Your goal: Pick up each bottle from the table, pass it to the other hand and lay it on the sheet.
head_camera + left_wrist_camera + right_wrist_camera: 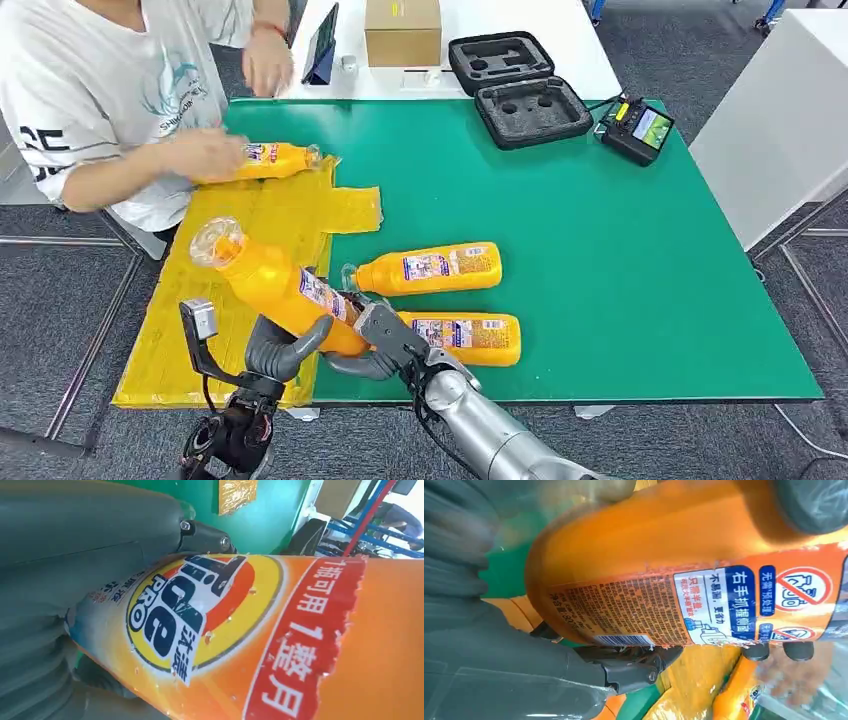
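Here, label by label:
Held bottle (275,285): orange, tilted, cap end raised away from both hands, base end low between them, above the near edge of the tabletop (620,250).
Left hand (285,350): grey fingers curled up around the bottle's lower body from beneath.
Right hand (385,340): closed on the same bottle's base end from the opposite side; both hands grip it at once.
Sheet (230,300): yellow, crinkled, directly beyond and beneath the left hand, reaching the tabletop's near edge.
Open room: bare green surface stretches well off to the right hand's outer side.
Left wrist view: the bottle's front logo (192,612) and a red band of print, close up.
Right wrist view: the back label (684,605) with fine print and a barcode; dark fingertips (756,652) wrap the far side.
Other bottles: two lie on their sides just beyond the right hand (430,268) (465,338).
Far bottle (270,160): on the sheet's far end, under a person's hand (205,155).
Surroundings: open black case (520,90), cardboard box (402,30), handheld controller (637,128), all well apart from the hands.
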Available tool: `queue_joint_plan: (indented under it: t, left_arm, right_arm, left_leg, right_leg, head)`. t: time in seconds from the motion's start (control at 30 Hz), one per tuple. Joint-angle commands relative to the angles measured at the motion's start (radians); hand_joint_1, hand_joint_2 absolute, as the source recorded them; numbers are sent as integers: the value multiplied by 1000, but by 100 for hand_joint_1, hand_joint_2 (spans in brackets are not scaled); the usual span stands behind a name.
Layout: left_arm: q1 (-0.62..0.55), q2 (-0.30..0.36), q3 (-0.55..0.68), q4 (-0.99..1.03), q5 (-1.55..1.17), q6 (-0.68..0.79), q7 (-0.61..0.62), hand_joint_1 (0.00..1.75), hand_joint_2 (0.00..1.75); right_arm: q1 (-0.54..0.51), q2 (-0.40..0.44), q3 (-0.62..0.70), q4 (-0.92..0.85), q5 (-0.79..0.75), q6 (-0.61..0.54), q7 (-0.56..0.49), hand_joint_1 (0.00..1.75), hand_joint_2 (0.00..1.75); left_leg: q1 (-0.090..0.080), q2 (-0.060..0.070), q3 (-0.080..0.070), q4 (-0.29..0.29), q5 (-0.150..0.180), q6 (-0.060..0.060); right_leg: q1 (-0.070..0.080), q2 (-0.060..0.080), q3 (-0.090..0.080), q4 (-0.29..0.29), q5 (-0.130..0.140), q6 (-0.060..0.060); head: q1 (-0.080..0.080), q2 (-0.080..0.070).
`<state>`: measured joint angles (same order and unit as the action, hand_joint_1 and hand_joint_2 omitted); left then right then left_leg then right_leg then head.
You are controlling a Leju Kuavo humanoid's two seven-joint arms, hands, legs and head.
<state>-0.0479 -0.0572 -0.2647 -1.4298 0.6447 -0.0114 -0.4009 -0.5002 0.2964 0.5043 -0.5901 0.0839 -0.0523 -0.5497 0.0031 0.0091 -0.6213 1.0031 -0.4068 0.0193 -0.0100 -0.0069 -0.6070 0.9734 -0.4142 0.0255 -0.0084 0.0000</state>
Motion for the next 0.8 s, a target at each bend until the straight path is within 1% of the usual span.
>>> queue_joint_plan:
  t: [0.03, 0.07, 0.13, 0.17, 0.23, 0.27, 0.3, 0.33, 0.37, 0.43, 0.47, 0.5, 0.53, 0.57, 0.63, 0.67, 0.7, 0.73, 0.77, 0.8]
  left_arm:
    - [-30, 3, -17, 10, 2, -1, 0, 175, 175]
    - [-30, 3, -17, 10, 2, -1, 0, 175, 175]
    - [-30, 3, -17, 10, 2, -1, 0, 175, 175]
    - [-30, 3, -17, 10, 2, -1, 0, 175, 175]
    - [-30, 3, -17, 10, 2, -1, 0, 175, 175]
    - [-28, 4, -16, 8, 5, -2, 0, 175, 175]
    - [-27, 6, -14, 4, 5, -2, -2, 175, 175]
    - [-24, 7, -11, 0, 6, -2, -4, 175, 175]
    - [-21, 7, -7, -5, 6, -1, -6, 175, 175]
    - [-18, 4, 1, -10, 8, 5, -10, 175, 175]
    - [-18, 3, 4, -12, 6, 11, -16, 175, 175]
    - [-17, 3, 10, -18, 2, 20, -24, 175, 175]
    - [-15, 3, 13, -20, 2, 22, -26, 175, 175]
    - [-11, 3, 23, -28, -3, 28, -34, 175, 175]
    - [-9, 3, 37, -29, -12, 31, -43, 175, 175]
    - [-15, 4, 45, -25, -32, 39, -61, 175, 175]
    - [-26, 0, 64, -14, -52, 60, -86, 175, 175]
    - [-31, 2, 70, -8, -52, 62, -88, 175, 175]
    - [-39, 3, 85, -2, -50, 63, -90, 175, 175]
    - [-38, 1, 95, -8, -51, 64, -97, 175, 175]
  right_arm:
    - [-16, -10, 25, 41, -1, 3, 11, 175, 175]
    - [-16, -10, 25, 41, -1, 3, 11, 175, 175]
    - [-16, -10, 25, 41, -1, 3, 11, 175, 175]
    - [-16, -10, 25, 41, -1, 3, 11, 175, 175]
    - [-16, -10, 25, 41, -1, 3, 11, 175, 175]
    - [-16, -10, 25, 40, 0, 2, 11, 175, 175]
    - [-16, -12, 28, 37, 9, -11, 8, 175, 175]
    - [-17, -12, 31, 35, 21, -26, 6, 175, 175]
    - [-13, -11, 24, 26, 24, -42, -1, 0, 175]
    - [-9, -13, 17, 9, 22, -44, -13, 0, 175]
    - [-7, -17, 17, -3, 27, -50, -24, 0, 0]
    - [-1, -23, 11, -31, 27, -43, -30, 0, 0]
    - [2, -27, 9, -45, 30, -46, -39, 0, 0]
    - [9, -39, 5, -83, 32, -42, -49, 0, 0]
    - [21, -59, -4, -144, 28, -37, -68, 0, 0]
    - [32, -70, -14, -186, 21, -32, -86, 0, 0]
    - [67, -92, -16, -306, 9, -21, -148, 0, 0]
    - [81, -101, -14, -341, 7, -17, -148, 0, 0]
    - [107, -115, -6, -427, 11, -8, -140, 0, 0]
    - [121, -118, 2, -475, 14, 1, -133, 0, 0]
  left_leg:
    - [1, -2, 2, 0, -1, -1]
    - [1, -2, 4, 0, -1, -1]
    - [0, -2, 2, 0, -1, 0]
    - [1, -2, 4, 0, -1, -1]
    - [0, -2, 2, 0, -1, -1]
    - [1, -2, 4, 0, -2, -1]
    - [1, -2, 3, 0, -1, -1]
    - [1, -2, 5, 0, -2, -1]
    - [1, -2, 3, 0, -1, -1]
    - [0, -1, 1, 0, 0, -1]
    - [1, -2, 4, 0, -2, -1]
    - [0, -2, 2, 0, -1, -1]
    - [1, -3, 4, 0, -2, -1]
    - [1, -2, 2, 0, -1, -1]
    - [1, -2, 4, 0, -2, -1]
    - [1, -1, 2, 0, -1, -1]
    - [0, -2, 1, 0, 0, 0]
    - [1, -4, 3, 0, -1, -1]
    - [1, -4, 2, 0, -1, -1]
    - [0, -4, 1, 0, 0, -1]
  right_leg:
    - [1, -1, 3, -1, -1, -1]
    - [1, -1, 4, -1, -2, -1]
    - [0, -1, 2, 0, -1, -1]
    - [1, -1, 5, 0, -2, -1]
    - [0, -1, 3, -1, -1, 0]
    - [1, -1, 5, -1, -2, -1]
    - [1, -1, 4, -1, -1, -1]
    - [1, -1, 6, -1, -2, -1]
    - [1, -1, 4, 0, -1, -1]
    - [0, -1, 2, 0, -1, 0]
    - [1, -1, 4, 0, -2, -1]
    - [0, -1, 2, -1, -1, 0]
    - [1, -1, 5, 0, -2, -1]
    - [1, -1, 3, -1, -1, -1]
    - [1, -1, 5, 0, -2, -1]
    - [1, -1, 3, 0, -1, -1]
    - [0, -1, 2, 0, -1, 0]
    - [1, -3, 4, -1, -2, -1]
    - [1, -3, 3, -1, -2, -1]
    - [0, -3, 2, 0, -1, 0]
  head:
    - [0, 0]
    - [0, 0]
    - [0, 0]
    - [0, 0]
    - [0, 0]
    - [0, 0]
    - [0, 0]
    - [0, 0]
    - [0, 0]
    - [0, 0]
    - [0, 0]
    - [0, 0]
    - [0, 0]
    - [0, 0]
    - [0, 0]
    - [0, 0]
    - [0, 0]
    - [0, 0]
    - [0, 0]
    - [0, 0]
